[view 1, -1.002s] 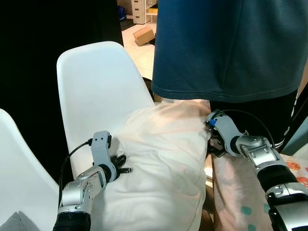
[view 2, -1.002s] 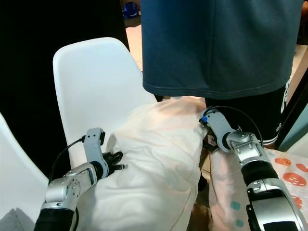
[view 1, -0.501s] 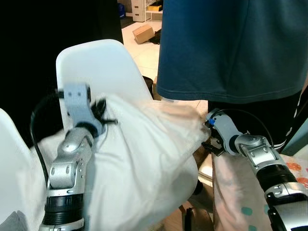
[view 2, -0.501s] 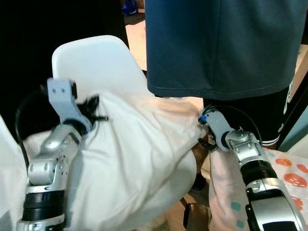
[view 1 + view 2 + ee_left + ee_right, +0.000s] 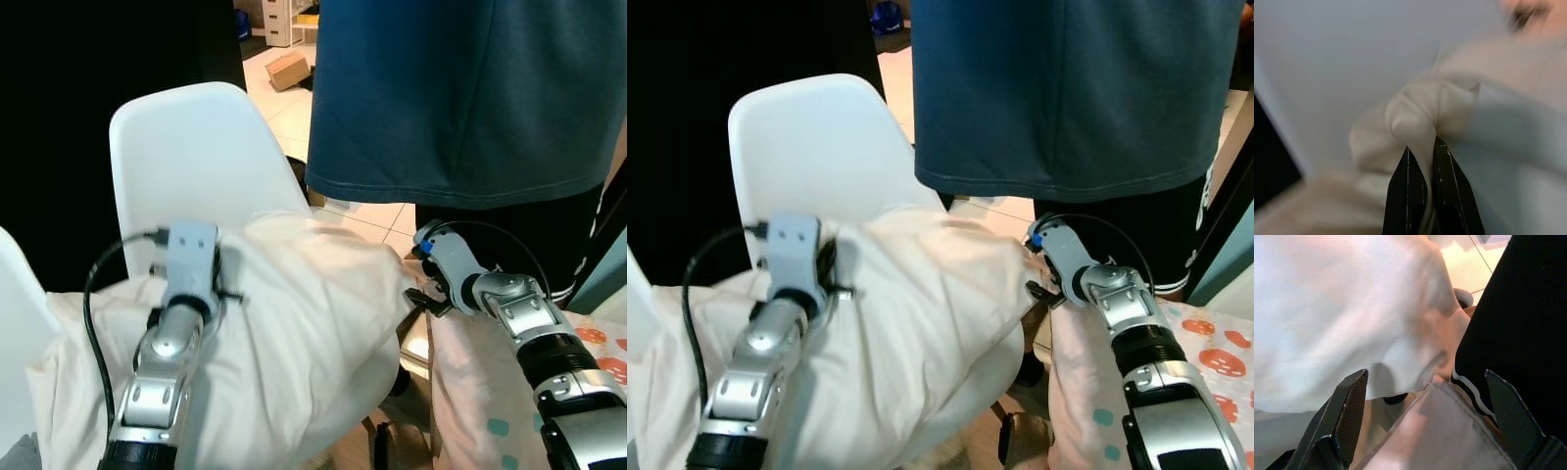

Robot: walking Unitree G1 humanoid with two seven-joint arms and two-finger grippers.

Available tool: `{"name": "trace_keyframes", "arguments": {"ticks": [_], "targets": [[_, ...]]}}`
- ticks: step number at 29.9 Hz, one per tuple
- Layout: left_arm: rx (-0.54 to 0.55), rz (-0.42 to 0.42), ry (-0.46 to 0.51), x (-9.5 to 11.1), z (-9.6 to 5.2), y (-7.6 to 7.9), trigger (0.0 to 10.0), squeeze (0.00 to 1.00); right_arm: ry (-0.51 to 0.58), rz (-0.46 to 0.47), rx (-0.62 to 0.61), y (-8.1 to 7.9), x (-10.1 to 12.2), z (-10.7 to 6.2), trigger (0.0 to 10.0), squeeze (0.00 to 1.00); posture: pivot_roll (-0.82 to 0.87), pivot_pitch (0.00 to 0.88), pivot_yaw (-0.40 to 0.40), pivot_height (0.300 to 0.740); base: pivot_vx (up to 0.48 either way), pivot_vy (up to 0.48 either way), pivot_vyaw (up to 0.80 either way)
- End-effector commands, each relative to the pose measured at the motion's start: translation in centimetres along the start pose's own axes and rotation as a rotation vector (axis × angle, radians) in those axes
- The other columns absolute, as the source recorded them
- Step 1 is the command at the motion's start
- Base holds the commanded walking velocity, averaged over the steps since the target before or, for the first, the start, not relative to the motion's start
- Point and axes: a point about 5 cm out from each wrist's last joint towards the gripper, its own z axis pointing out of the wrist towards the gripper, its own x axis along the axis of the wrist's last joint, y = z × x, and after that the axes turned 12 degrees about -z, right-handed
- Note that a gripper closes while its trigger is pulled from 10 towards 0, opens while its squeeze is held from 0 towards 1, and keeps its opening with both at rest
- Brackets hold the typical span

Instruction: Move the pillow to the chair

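On the white chair (image 5: 186, 147) lies the pillow (image 5: 313, 323), cream, soft and crumpled, draped over the seat and sagging past its front edge. The left end effector (image 5: 1422, 161) is clamped on a bunched fold of its cover near the chair back. The right end effector (image 5: 1420, 416) hangs with fingers spread apart just beside the pillow's far corner, near a person (image 5: 460, 88) in a blue shirt.

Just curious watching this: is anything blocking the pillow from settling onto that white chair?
Nothing visible is. The pillow already lies draped over the white chair seat, pinched by the left end effector. A person stands behind, beside the chair, not on it.
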Motion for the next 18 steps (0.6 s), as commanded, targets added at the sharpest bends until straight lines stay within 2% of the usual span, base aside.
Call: {"name": "trace_keyframes", "arguments": {"ticks": [1,2,3,4,5,8,9,10,11,14,17,18], "targets": [[0.042,0.067,-0.072,-1.9,0.0,-1.1,10.0,0.18,0.02,-0.017,0.013,-0.3,0.7,0.2,10.0,0.0,-0.08,0.064,0.033,0.56,0.0,0.0,0.0],[0.06,0.092,-0.108,-3.2,-0.1,-1.6,10.0,0.84,0.022,-0.018,0.014,-0.3,0.8,0.3,10.0,0.0,-0.08,0.063,0.033,0.56,0.0,0.0,0.0],[0.06,0.092,-0.108,-3.2,-0.1,-1.6,10.0,0.84,0.022,-0.018,0.014,-0.3,0.8,0.3,10.0,0.0,-0.08,0.063,0.033,0.56,0.0,0.0,0.0],[0.07,0.128,-0.158,-4.3,-0.1,-2.0,10.0,1.0,0.022,-0.02,0.015,-0.3,0.7,0.2,10.0,0.0,-0.09,0.065,0.035,0.56,0.0,0.0,0.0],[0.099,0.149,-0.175,-4.5,0.0,-2.7,10.0,1.0,0.022,-0.02,0.016,-0.3,0.7,0.2,10.0,0.0,-0.09,0.066,0.036,0.56,0.0,0.0,0.0],[0.131,0.152,-0.159,-4.0,0.1,-3.2,10.0,1.0,0.021,-0.02,0.015,-0.3,0.6,0.2,10.0,0.0,-0.09,0.068,0.036,0.56,0.0,0.0,0.0],[0.156,0.175,-0.117,-2.9,0.4,-3.7,10.0,1.0,0.022,-0.015,0.014,-0.2,0.5,0.1,10.0,0.0,-0.09,0.072,0.034,0.56,0.0,0.0,0.0],[0.156,0.175,-0.117,-2.9,0.4,-3.7,10.0,1.0,0.022,-0.015,0.014,-0.2,0.5,0.1,10.0,0.0,-0.09,0.072,0.034,0.56,0.0,0.0,0.0],[0.176,0.194,-0.065,-1.7,0.6,-4.0,10.0,1.0,0.024,-0.009,0.013,-0.2,0.5,0.1,10.0,0.0,-0.09,0.073,0.034,0.56,0.0,0.0,0.0],[0.15,0.324,0.122,2.6,0.9,-3.4,10.0,1.0,0.034,0.024,0.009,-0.6,0.6,0.4,10.0,0.0,-0.09,0.077,0.033,0.56,0.0,0.0,0.0],[0.131,0.363,0.159,3.4,0.8,-3.0,10.0,1.0,0.04,0.041,0.01,-0.8,0.7,0.5,10.0,0.0,-0.09,0.079,0.034,0.56,0.0,0.0,0.0],[0.095,0.412,0.209,4.6,0.5,-2.1,10.0,1.0,0.032,0.068,0.019,-1.6,0.8,0.9,10.0,0.0,-0.09,0.083,0.038,0.56,0.0,0.0,0.0]]}}
